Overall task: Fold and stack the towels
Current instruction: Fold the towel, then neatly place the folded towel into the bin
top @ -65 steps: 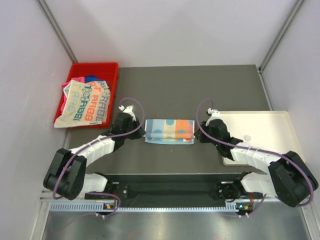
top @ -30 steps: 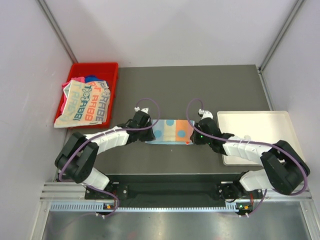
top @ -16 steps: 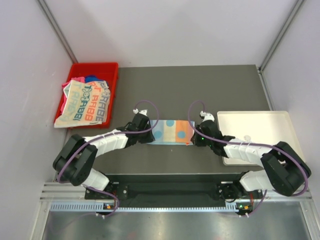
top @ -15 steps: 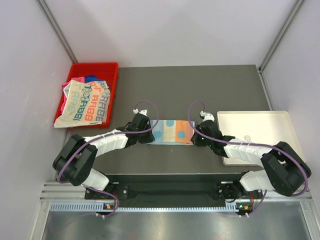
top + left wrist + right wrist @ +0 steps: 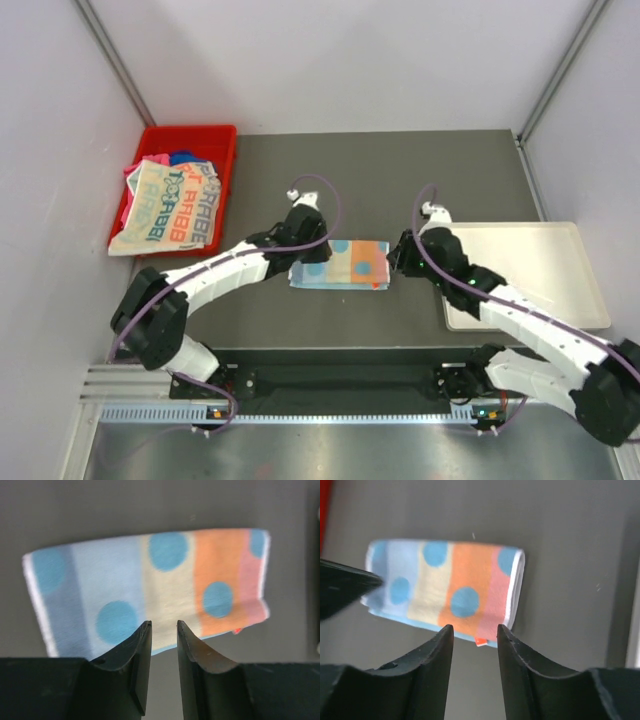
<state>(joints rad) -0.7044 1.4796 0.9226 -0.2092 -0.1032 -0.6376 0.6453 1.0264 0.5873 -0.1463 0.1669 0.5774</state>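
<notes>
Pastel towel (folded) just beyond right gripper

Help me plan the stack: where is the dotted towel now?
Top view: the dotted towel lies folded at centre, between the left fingers and right fingers, with the white tray to its right.

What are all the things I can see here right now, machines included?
Folded towel: one, striped light blue, cream, orange and pink with blue dots, middle of the table.
Towel pile: several, cream lettered one on top, pink and blue peeking out, in the bin, spilling over its near edge.
Bin: one, red, far left.
Tray: one, white, right side.
Table: one, dark grey.
Left gripper: one, black, open, over the folded towel's left end.
Right gripper: one, black, open, by its right end.
</notes>
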